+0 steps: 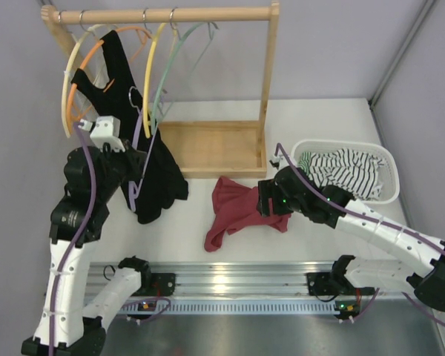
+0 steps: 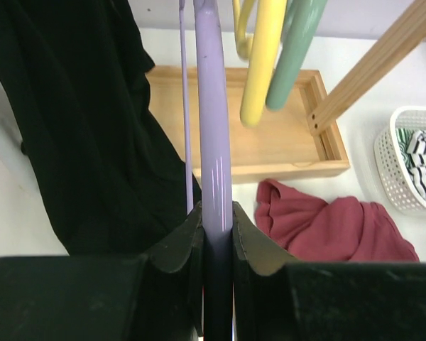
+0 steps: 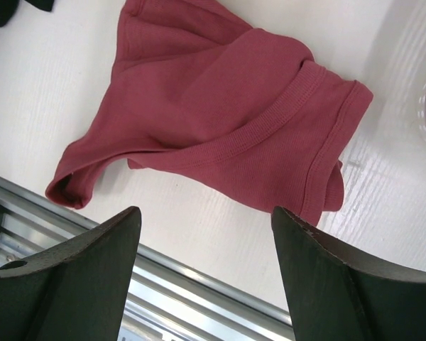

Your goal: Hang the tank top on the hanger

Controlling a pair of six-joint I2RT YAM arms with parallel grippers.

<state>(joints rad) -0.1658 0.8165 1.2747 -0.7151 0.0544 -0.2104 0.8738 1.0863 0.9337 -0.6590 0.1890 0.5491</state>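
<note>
The left gripper is clamped on the hanger, its jaws pressed tight against either side of the lavender bar. That bar runs near to far up the middle of the left wrist view, just beside the black garment at the left of the table. From these views I cannot tell whether its hook is on the wooden rack. The tank top lies crumpled on the table between the two arms, to the right of the held hanger and a little nearer, well apart from it. Its long axis slants from far right to near left, with one narrow end trailing towards the near edge. The right gripper hangs at the garment's right side and is plainly the nearer of the two. It is spread wide and holds nothing. In the right wrist view the maroon cloth fills the space ahead of the open jaws, and a ribbed edge curves across it. From that pincer the cloth therefore lies to the left and directly below. By my reading the pick-up has not begun. The coming move looks like a short descent onto the right-hand bunch of fabric, and ideally the pincer would catch a strap or the ribbed edge rather than a thick fold. The white basket holding the striped cloth sits to the right, behind the right arm and out of the way
</note>
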